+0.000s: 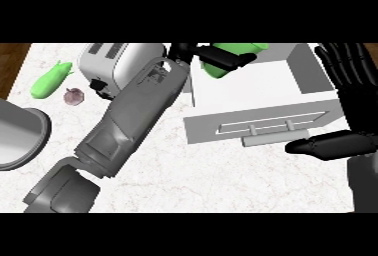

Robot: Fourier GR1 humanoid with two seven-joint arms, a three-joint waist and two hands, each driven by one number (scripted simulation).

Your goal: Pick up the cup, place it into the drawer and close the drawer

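Observation:
The green cup is held at the top centre, over the back left corner of the open white drawer. My left hand is shut on it, black fingers curled across its side and hiding much of it. The left forearm runs diagonally up from the lower left. The drawer's front panel with its bar handle faces me. At the right edge my right hand stays open, fingers up beside the drawer's right wall, its thumb just off the front panel's right end.
A white toaster stands at the back left, partly behind my left forearm. A green cucumber and a small purplish bulb lie left of it. A grey pot sits at the left edge.

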